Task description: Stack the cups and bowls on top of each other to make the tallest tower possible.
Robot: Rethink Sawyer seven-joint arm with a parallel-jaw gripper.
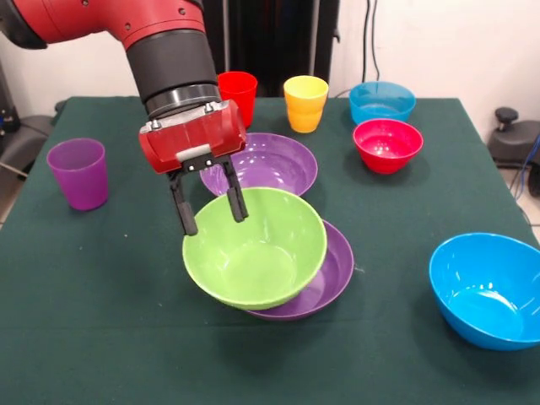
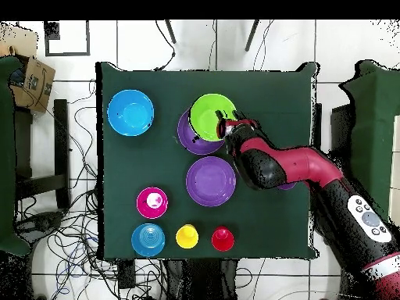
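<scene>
A lime green bowl point(image 1: 261, 253) point(image 2: 209, 112) rests tilted in a large purple bowl point(image 1: 335, 272) point(image 2: 187, 137) at mid-table. My gripper point(image 1: 213, 221) point(image 2: 230, 125) is open and straddles the lime bowl's rim, one finger inside and one outside. A second large purple bowl point(image 1: 274, 160) point(image 2: 211, 181) lies just behind. The big blue bowl point(image 1: 485, 291) point(image 2: 130, 112) stands alone near the front right. At the back stand a red cup point(image 1: 240, 91) point(image 2: 223, 238), a yellow-orange cup point(image 1: 305, 103) point(image 2: 187, 236), a light blue bowl point(image 1: 381, 101) point(image 2: 148, 239) and a small red bowl point(image 1: 388, 143) point(image 2: 151, 202). The purple cup point(image 1: 78, 173) stands at the left.
The dark green tablecloth point(image 1: 101, 321) covers the table. My arm point(image 2: 297, 168) reaches across the cloth and hides most of the purple cup from overhead. Cables run over the floor point(image 2: 70, 226) around the table.
</scene>
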